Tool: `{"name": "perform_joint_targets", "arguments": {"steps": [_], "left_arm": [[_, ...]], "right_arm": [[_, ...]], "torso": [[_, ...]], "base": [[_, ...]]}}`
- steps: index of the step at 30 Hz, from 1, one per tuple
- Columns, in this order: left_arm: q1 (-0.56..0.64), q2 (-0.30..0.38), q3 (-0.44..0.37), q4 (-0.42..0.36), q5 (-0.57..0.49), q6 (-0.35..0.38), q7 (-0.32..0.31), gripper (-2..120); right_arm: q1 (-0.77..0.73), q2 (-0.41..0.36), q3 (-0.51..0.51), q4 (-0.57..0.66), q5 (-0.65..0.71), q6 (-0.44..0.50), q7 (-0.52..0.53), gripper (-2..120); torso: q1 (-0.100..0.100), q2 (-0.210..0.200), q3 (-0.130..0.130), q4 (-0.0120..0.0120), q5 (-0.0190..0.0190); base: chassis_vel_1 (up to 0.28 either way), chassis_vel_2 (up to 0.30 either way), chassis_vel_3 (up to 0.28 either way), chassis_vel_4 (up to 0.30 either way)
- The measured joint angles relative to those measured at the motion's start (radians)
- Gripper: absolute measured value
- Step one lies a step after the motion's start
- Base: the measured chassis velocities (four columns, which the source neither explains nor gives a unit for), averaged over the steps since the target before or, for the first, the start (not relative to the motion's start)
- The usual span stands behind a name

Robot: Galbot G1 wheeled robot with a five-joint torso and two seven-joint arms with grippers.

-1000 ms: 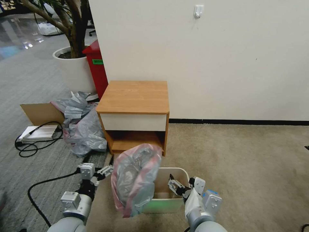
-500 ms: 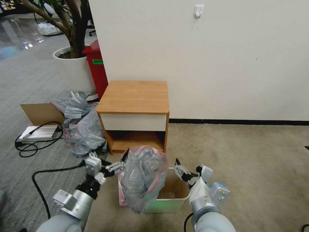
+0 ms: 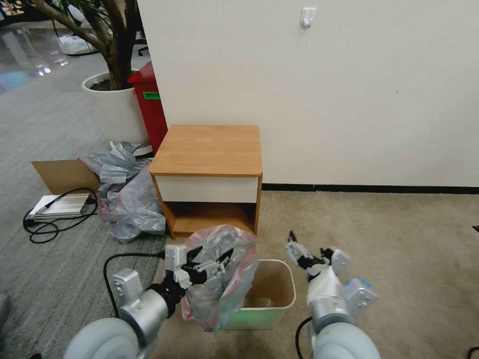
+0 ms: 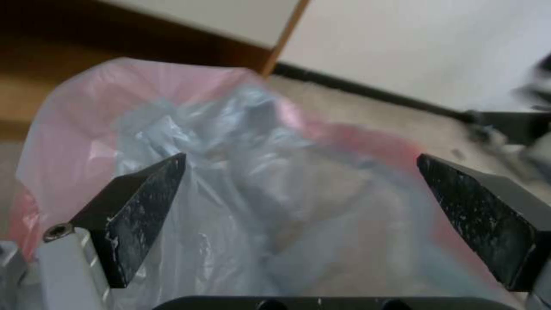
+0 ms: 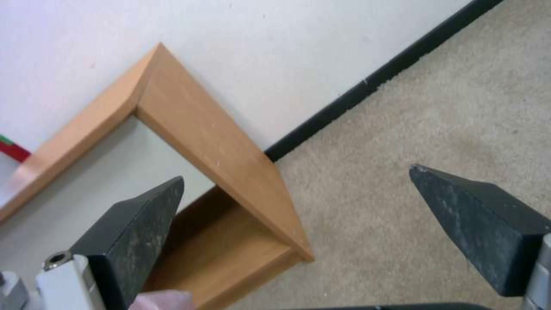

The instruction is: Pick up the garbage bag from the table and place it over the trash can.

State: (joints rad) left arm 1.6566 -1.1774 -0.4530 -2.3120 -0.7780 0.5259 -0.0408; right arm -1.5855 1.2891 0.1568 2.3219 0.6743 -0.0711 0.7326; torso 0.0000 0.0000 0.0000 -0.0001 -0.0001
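With both jaws spread and nothing gripped, the garbage bag [image 3: 222,274], draped over the trash can's [image 3: 279,294] left rim, is judged light, limp and slippery, best pinched at its pinkish-red band.

Trash can's [image 3: 279,294] left side behind the garbage bag [image 3: 224,279].
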Motion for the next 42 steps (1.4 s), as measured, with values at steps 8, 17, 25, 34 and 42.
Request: {"name": "perform_joint_targets", "arguments": {"steps": [8, 17, 25, 34, 42], "left_arm": [[-0.017, -0.040, 0.026, 0.056, 0.082, -0.011, -0.072, 100], [-0.028, -0.059, 0.038, 0.089, 0.115, 0.044, -0.121, 100], [-0.051, -0.075, 0.051, 0.097, 0.198, 0.139, -0.169, 95], [-0.084, -0.088, 0.072, 0.124, 0.199, 0.214, -0.166, 85], [-0.103, -0.105, 0.089, 0.177, 0.199, 0.214, -0.132, 80]], "right_arm": [[-0.038, 0.020, 0.011, -0.009, -0.033, 0.027, -0.015, 100], [-0.063, 0.041, 0.011, -0.023, -0.062, 0.053, -0.021, 100], [-0.106, 0.038, 0.067, -0.027, -0.072, 0.087, -0.022, 100], [-0.114, 0.056, 0.052, -0.030, -0.116, 0.102, -0.023, 100], [-0.132, 0.058, 0.037, -0.028, -0.151, 0.121, -0.025, 100]], "torso": [[0.000, 0.000, 0.000, 0.0000, 0.0002], [0.000, 0.000, 0.000, 0.0001, 0.0002], [0.000, 0.000, 0.000, 0.0001, 0.0001], [0.000, 0.000, 0.000, 0.0000, 0.0001], [0.000, 0.000, 0.000, 0.0001, 0.0001]], "base": [[0.000, 0.000, 0.000, 0.000], [0.000, 0.000, 0.000, 0.000], [0.000, 0.000, 0.000, 0.000], [0.000, 0.000, 0.000, 0.000], [0.000, 0.000, 0.000, 0.000]]}}
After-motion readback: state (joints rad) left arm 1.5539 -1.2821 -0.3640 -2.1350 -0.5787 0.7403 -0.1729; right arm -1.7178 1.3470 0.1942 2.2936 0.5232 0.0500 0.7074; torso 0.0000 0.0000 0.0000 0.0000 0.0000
